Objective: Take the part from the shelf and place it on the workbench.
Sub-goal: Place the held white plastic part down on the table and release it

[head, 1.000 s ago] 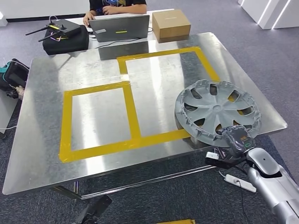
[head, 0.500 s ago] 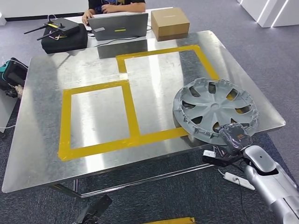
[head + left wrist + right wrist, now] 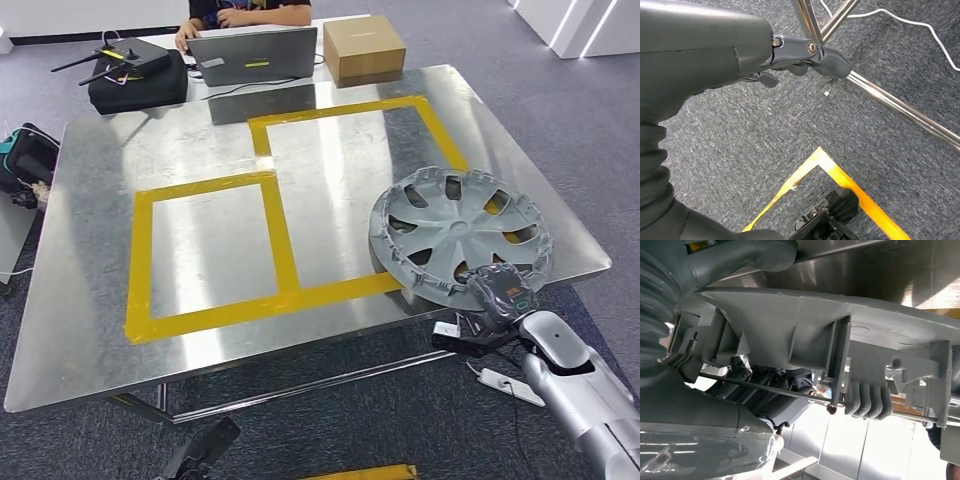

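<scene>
Grey plastic spoked wheel cover [image 3: 462,232] gripped at near rim by right hand [image 3: 504,292], tilted over steel workbench [image 3: 98,300] edge; liable to stay on the workbench if released here.

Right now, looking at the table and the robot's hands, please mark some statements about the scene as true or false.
1. The grey wheel cover lies at the right side of the metal workbench, over the yellow tape. True.
2. The right hand holds the wheel cover at its near rim. True.
3. The left hand holds a part. False: it holds nothing and hangs above the carpet, near the table legs.
4. The cardboard box stands inside the left yellow rectangle. False: it stands at the far edge, beside the laptop.
5. The wheel cover stands upright on its rim. False: it lies nearly flat.
</scene>
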Controlling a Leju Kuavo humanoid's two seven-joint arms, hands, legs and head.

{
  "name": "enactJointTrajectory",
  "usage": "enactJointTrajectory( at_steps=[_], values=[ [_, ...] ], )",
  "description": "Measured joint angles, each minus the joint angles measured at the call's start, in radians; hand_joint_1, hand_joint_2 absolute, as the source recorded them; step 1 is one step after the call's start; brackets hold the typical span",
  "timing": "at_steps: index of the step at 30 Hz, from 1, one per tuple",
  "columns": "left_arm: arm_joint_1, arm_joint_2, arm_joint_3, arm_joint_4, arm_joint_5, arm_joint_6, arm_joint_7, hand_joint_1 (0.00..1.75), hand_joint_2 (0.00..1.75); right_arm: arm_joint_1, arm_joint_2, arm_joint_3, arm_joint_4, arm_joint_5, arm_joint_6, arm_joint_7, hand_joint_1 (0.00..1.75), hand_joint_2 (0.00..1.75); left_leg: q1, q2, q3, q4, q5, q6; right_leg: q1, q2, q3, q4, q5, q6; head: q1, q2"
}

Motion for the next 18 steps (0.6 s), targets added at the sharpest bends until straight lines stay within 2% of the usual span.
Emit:
enactJointTrajectory(
  at_steps=[3, 5, 6, 8, 10, 13, 18],
  values=[
    [0.000, 0.000, 0.000, 0.000, 0.000, 0.000, 0.000, 0.00, 1.75, 0.002, 0.003, 0.000, -0.001, 0.005, -0.005, -0.010, 1.75, 1.75, 0.000, 0.000, -0.001, 0.000, 0.000, 0.000, 0.000, 0.000, 0.000, 0.000, 0.000, 0.000, 0.000, 0.000],
    [0.002, -0.001, 0.000, 0.000, -0.001, 0.004, 0.001, 0.00, 1.75, 0.035, 0.047, -0.028, -0.053, 0.034, -0.052, -0.081, 1.75, 1.75, 0.002, 0.000, -0.001, 0.000, 0.001, -0.001, 0.002, -0.001, -0.001, 0.000, 0.001, -0.002, 0.002, 0.000],
    [0.005, -0.001, 0.000, 0.000, -0.003, 0.007, 0.002, 0.00, 1.75, 0.066, 0.088, -0.067, -0.120, 0.061, -0.102, -0.152, 1.75, 1.75, 0.003, 0.002, -0.002, 0.000, 0.001, -0.002, 0.003, 0.001, -0.002, 0.000, 0.001, -0.003, 0.006, 0.000],
    [0.009, -0.002, 0.000, 0.000, -0.007, 0.012, 0.005, 0.00, 1.75, 0.133, 0.196, -0.180, -0.304, 0.107, -0.207, -0.312, 1.75, 1.75, 0.004, 0.003, -0.003, 0.000, 0.000, -0.003, 0.004, 0.002, -0.004, 0.000, 0.002, -0.004, 0.002, 0.000],
    [0.009, -0.004, 0.000, 0.000, -0.009, 0.014, 0.006, 0.00, 1.75, 0.174, 0.280, -0.285, -0.449, 0.127, -0.250, -0.391, 1.75, 1.75, 0.005, -0.004, -0.003, 0.000, 0.003, -0.003, 0.004, -0.007, -0.004, 0.000, -0.003, -0.004, -0.008, 0.000],
    [0.017, -0.008, 0.000, 0.000, -0.009, 0.015, 0.007, 0.00, 1.75, 0.199, 0.345, -0.387, -0.570, 0.134, -0.253, -0.385, 1.75, 1.75, 0.008, -0.019, -0.003, -0.001, 0.003, -0.006, 0.008, -0.023, 0.002, 0.001, -0.010, -0.008, -0.009, 0.000],
    [0.021, -0.006, 0.000, 0.000, -0.009, 0.016, 0.009, 0.00, 1.75, 0.221, 0.404, -0.467, -0.668, 0.139, -0.252, -0.379, 1.75, 1.75, 0.006, -0.020, -0.004, -0.001, 0.002, -0.005, 0.007, -0.024, 0.003, 0.000, -0.010, -0.007, -0.009, 0.000]
  ],
)
